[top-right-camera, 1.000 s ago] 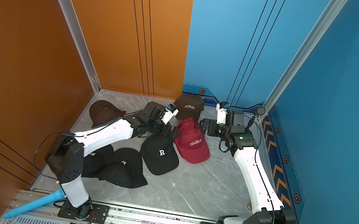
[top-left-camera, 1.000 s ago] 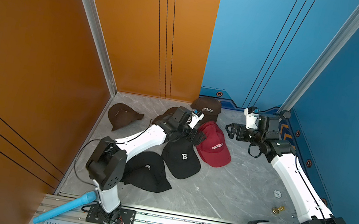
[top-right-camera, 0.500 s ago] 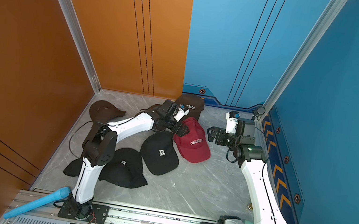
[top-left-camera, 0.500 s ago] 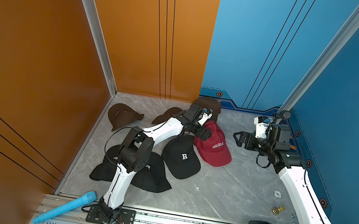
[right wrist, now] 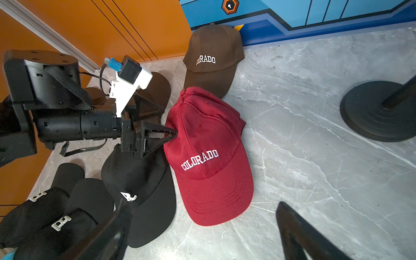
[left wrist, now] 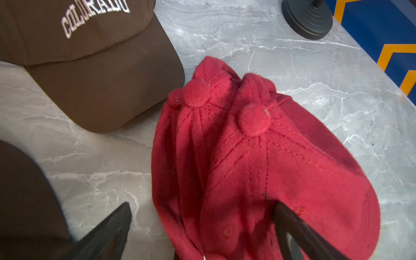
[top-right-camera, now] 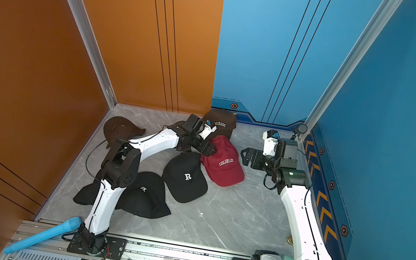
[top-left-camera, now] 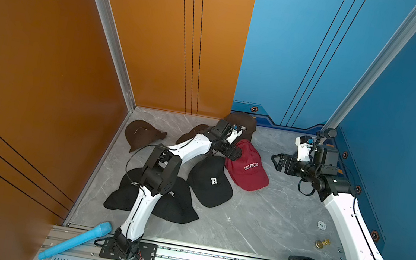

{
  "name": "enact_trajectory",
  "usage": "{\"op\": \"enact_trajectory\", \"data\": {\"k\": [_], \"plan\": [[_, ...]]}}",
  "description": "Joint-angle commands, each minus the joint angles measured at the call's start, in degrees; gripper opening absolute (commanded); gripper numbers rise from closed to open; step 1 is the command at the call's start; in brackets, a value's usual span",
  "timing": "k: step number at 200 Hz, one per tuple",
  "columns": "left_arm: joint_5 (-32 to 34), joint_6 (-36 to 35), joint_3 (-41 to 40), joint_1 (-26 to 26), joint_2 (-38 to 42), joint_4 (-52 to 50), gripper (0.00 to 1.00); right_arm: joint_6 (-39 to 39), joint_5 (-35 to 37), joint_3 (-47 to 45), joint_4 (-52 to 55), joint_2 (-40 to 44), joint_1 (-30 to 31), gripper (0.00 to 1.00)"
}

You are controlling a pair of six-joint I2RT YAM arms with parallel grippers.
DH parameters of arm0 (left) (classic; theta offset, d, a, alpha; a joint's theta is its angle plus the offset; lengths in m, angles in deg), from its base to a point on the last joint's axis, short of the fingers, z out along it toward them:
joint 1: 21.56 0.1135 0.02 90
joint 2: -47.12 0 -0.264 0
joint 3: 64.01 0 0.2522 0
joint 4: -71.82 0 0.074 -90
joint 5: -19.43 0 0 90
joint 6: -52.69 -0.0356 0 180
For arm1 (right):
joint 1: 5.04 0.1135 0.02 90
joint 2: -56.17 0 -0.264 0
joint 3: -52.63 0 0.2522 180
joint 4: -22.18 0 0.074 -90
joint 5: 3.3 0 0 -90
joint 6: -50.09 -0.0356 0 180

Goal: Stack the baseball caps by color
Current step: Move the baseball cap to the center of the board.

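The left claw (top-left-camera: 234, 152) stands wide open at the rear of the red caps (top-left-camera: 250, 169) and grips nothing. In the right wrist view one finger (right wrist: 171, 133) touches the top cap's back panel while the other is clear of it. I judge that pose suits a nudge or a letting-go, not a carry.

The red caps lie mid-table (top-left-camera: 258, 216), brims towards the rail, nested so the crowns line up. The left wrist view shows two red crowns, one tucked into the other; whether a third sits beneath I cannot tell.

The right claw (top-left-camera: 277, 161) is also fully open and empty. It hangs raised near the red pile, apart from it.

The other colours lie loose:
- **Brown:** the COLORADO cap (top-left-camera: 242, 120) sits at the back wall, its brim just beside the red crowns. A second brown cap (top-left-camera: 196, 131) is half hidden under the left arm. A third brown cap (top-left-camera: 143, 134) lies near the orange wall, well apart.
- **Black:** the black pair (top-left-camera: 174, 205) overlaps by the left arm's base, and the R cap (top-left-camera: 211, 181) lies between the pair and the reds.

Red looks settled or nearly so, with brown and black not yet gathered.
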Motion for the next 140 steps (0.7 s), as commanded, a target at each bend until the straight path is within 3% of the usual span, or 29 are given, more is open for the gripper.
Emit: {"op": "enact_trajectory", "data": {"k": [1, 140], "plan": [[-4.1, -1.9, 1.4, 0.5, -2.5, -1.5, 1.0, 1.2, -0.7, -0.5, 1.4, 0.5, -0.3, 1.0], [-19.1, -7.5, 9.8, -5.0, -9.4, -1.6, 0.91, 1.7, -0.8, -0.9, 2.0, 1.3, -0.4, 1.0]]}}
